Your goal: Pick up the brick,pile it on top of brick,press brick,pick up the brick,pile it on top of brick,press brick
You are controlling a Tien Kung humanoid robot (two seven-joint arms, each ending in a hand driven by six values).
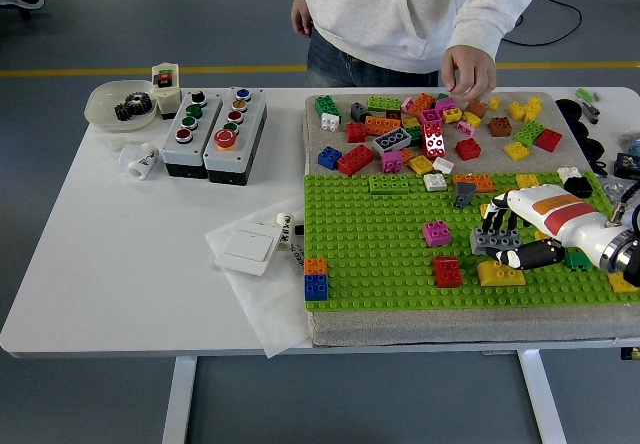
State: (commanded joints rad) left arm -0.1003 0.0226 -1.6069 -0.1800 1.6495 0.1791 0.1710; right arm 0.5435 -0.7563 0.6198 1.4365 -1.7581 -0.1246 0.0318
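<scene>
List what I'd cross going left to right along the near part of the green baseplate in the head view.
Orange-and-blue brick stack → magenta brick → red brick → yellow brick → right hand holding a grey brick.

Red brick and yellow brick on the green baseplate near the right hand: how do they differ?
The red brick is squarish with a flat studded top; the yellow brick is longer, with a sloped, rounded edge. The red one stands clear of the right hand; the yellow one lies just under its fingers. Both sit on the green baseplate.
</scene>
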